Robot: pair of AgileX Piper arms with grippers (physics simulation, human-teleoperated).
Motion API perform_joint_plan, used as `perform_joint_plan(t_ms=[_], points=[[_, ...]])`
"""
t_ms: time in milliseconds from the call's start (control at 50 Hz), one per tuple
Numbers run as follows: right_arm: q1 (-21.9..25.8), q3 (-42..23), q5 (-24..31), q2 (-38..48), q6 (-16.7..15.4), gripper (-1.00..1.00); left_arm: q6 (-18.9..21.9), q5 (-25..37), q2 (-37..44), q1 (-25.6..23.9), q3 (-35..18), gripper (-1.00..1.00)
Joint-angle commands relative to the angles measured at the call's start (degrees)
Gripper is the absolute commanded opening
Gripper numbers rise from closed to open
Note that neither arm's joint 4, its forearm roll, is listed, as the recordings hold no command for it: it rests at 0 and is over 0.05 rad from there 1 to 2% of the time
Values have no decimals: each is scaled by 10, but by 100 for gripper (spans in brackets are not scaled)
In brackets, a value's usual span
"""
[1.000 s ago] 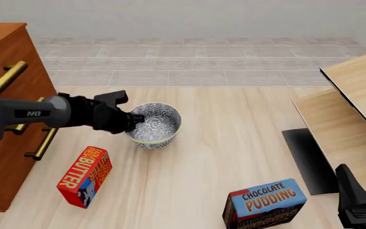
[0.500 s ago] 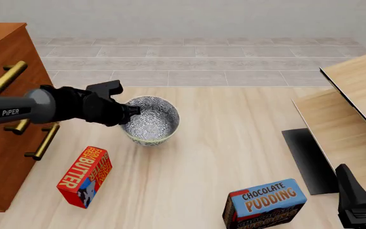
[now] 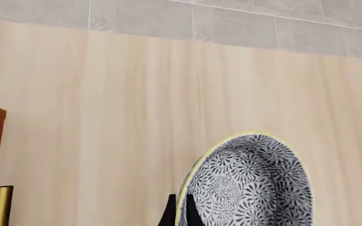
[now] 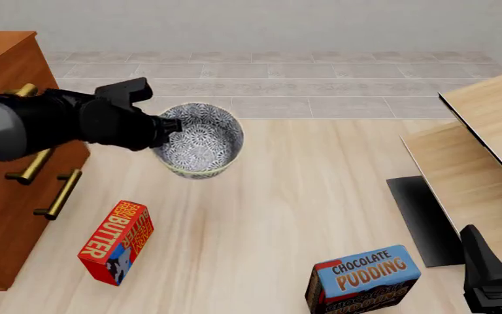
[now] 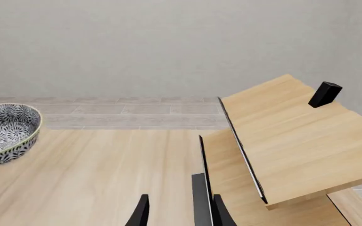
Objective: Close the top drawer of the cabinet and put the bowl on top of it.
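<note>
My left gripper (image 4: 169, 128) is shut on the near-left rim of the blue-and-white patterned bowl (image 4: 200, 140) and holds it in the air, just right of the reddish-brown cabinet (image 4: 7, 72). In the left wrist view two dark fingertips (image 3: 169, 213) pinch the yellowish rim of the bowl (image 3: 250, 183). The arm hides most of the top drawer; only the end of its brass handle (image 4: 26, 89) shows. My right gripper (image 4: 488, 273) rests low at the front right, open and holding nothing. The bowl (image 5: 5, 134) also shows far off in the right wrist view.
A red butter box (image 4: 116, 242) lies in front of the cabinet, and a blue chocolate pudding box (image 4: 365, 278) stands at the front. Pale light-wood furniture (image 4: 486, 150) with a black mat (image 4: 421, 219) fills the right side. Two lower brass handles (image 4: 57, 194) stick out of the cabinet.
The left gripper has lifted the bowl off the table and carried it up and left, closer to the cabinet. The right arm has stayed still.
</note>
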Motion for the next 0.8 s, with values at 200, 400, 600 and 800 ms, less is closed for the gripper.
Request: perform_joint_plan(t_ms=[200,400,600,800], points=[[0,0,1,-1,0,100,7,93,-98,12,-41,-100],[0,0,1,-1,0,100,8,123,-141,17,-47,-100],[0,0,1,-1,0,100,6,160,-183,18,-64,-100],[0,0,1,-1,0,100,6,191,-227,24,-69,-100]])
